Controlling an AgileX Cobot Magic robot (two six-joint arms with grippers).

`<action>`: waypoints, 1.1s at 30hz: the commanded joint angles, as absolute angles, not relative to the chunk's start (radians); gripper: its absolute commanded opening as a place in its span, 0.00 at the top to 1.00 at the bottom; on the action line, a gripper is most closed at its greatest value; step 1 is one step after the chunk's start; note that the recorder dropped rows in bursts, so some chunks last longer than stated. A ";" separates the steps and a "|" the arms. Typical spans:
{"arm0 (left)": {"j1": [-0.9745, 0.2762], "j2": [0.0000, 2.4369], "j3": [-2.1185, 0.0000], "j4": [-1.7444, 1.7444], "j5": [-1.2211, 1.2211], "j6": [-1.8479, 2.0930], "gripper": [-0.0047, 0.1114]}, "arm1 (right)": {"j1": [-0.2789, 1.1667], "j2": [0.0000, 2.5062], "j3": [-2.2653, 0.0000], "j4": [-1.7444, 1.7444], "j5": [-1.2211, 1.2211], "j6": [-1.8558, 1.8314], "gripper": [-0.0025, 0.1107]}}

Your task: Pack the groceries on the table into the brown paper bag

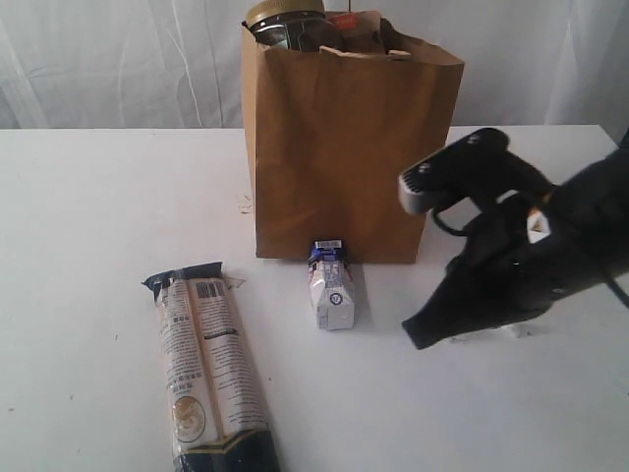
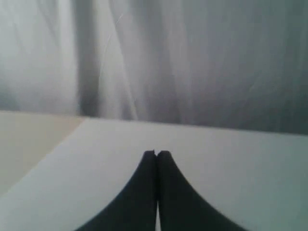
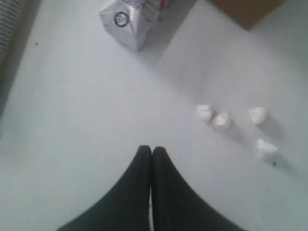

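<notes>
Nearest you: the long cream-black packet (image 1: pixel 208 369) lies flat toward the tabletop's near edge, left of centre. It's glossy film w/ printed text & a barcode, and its near end is cut off by the frame. The small blue-white carton (image 1: pixel 332 285) lies on its side mid-table (image 1: pixel 88 216), blue end right at the foot of the brown paper bag (image 1: pixel 344 147). The bag stands upright toward the far edge, matte kraft w/ a creased rim. The yellow-lidded clear jar (image 1: pixel 285 20) pokes out of its top.

You get the jar in the ext. view only. The R wrist view shows you four small white crumpled bits (image 3: pixel 221 120) on the tabletop near the carton. The L wrist view gives just tabletop & a pale curtain (image 2: pixel 192 57).

Your left gripper (image 2: pixel 156 154) has its black tapered fingers pressed together, holding nothing. The right gripper (image 3: pixel 151 150) is likewise clenched & empty, tip low over the tabletop right of the carton.
</notes>
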State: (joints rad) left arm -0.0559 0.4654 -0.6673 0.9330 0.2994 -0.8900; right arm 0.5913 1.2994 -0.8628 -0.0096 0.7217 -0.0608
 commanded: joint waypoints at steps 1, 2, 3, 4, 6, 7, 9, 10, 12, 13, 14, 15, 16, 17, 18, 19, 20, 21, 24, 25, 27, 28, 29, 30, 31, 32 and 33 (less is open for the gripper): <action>-0.051 0.314 -0.522 0.934 0.149 -0.915 0.96 | 0.652 1.433 -0.970 -0.056 0.720 -0.045 0.98; -0.051 0.295 -0.493 0.918 0.161 -0.919 0.96 | 0.652 1.466 -1.000 -0.060 0.720 -0.045 0.98; -0.051 0.283 -0.471 0.903 0.188 -0.919 0.96 | 0.652 1.496 -1.028 -0.065 0.720 -0.045 0.98; -0.051 0.272 -0.445 0.879 0.222 -0.921 0.96 | 0.647 1.517 -1.052 -0.065 0.716 -0.045 0.98; -0.051 0.260 -0.404 0.830 0.288 -0.921 0.96 | 0.639 1.557 -1.085 -0.065 0.692 -0.045 0.98; -0.051 0.259 -0.380 0.799 0.327 -0.924 0.96 | 0.636 1.572 -1.094 -0.065 0.676 -0.045 0.98; -0.051 0.257 -0.356 0.730 0.361 -0.986 0.96 | 0.636 1.591 -1.098 -0.065 0.649 -0.045 0.97; -0.051 0.257 -0.348 0.694 0.373 -1.024 0.96 | 0.636 1.598 -1.098 -0.065 0.641 -0.045 0.95; -0.051 0.257 -0.334 0.627 0.373 -1.047 0.96 | 0.636 1.610 -1.098 -0.065 0.635 -0.045 0.88; -0.051 0.257 -0.324 0.604 0.373 -1.046 0.96 | 0.636 1.613 -1.098 -0.065 0.635 -0.043 0.83; -0.051 0.257 -0.316 0.604 0.373 -1.041 0.96 | 0.636 1.615 -1.098 -0.065 0.637 -0.038 0.79; -0.051 0.257 -0.310 0.607 0.373 -1.041 0.96 | 0.636 1.615 -1.098 -0.065 0.639 -0.019 0.73; -0.051 0.257 -0.301 0.607 0.375 -1.041 0.96 | 0.636 1.615 -1.098 -0.065 0.644 0.000 0.67; -0.051 0.257 -0.293 0.607 0.375 -1.041 0.96 | 0.636 1.615 -1.098 -0.065 0.653 0.013 0.62; -0.051 0.257 -0.288 0.607 0.373 -1.041 0.96 | 0.636 1.615 -1.098 -0.065 0.665 0.028 0.57; -0.051 0.257 -0.288 0.607 0.373 -1.041 0.96 | 0.636 1.615 -1.098 -0.065 0.679 0.037 0.53; -0.051 0.257 -0.288 0.607 0.375 -1.041 0.96 | 0.636 1.615 -1.098 -0.065 0.694 0.049 0.50; -0.051 0.257 -0.288 0.607 0.375 -1.041 0.96 | 0.636 1.615 -1.098 -0.065 0.706 0.058 0.48; -0.051 0.257 -0.288 0.611 0.364 -1.041 0.96 | 0.636 1.619 -1.116 -0.065 0.733 0.085 0.48; -0.051 0.257 -0.288 0.615 0.362 -1.029 0.96 | 0.636 1.624 -1.127 -0.065 0.733 0.102 0.48; -0.051 0.259 -0.272 0.631 0.316 -0.989 0.96 | 0.636 1.643 -1.158 -0.063 0.724 0.135 0.48; -0.051 0.259 -0.252 0.651 0.263 -0.987 0.96 | 0.636 1.654 -1.175 -0.063 0.716 0.148 0.48; -0.051 0.259 -0.232 0.664 0.212 -0.991 0.96 | 0.636 1.668 -1.188 -0.063 0.707 0.162 0.48; -0.051 0.259 -0.204 0.666 0.137 -0.991 0.96 | 0.636 1.687 -1.205 -0.061 0.706 0.169 0.48; -0.051 0.259 -0.174 0.687 0.059 -0.985 0.96 | 0.636 1.707 -1.220 -0.059 0.706 0.180 0.48; -0.051 0.259 -0.145 0.736 -0.017 -0.985 0.96 | 0.636 1.726 -1.231 -0.057 0.706 0.193 0.48; -0.051 0.257 -0.122 0.778 -0.078 -0.983 0.96 | 0.636 1.742 -1.235 -0.057 0.706 0.199 0.48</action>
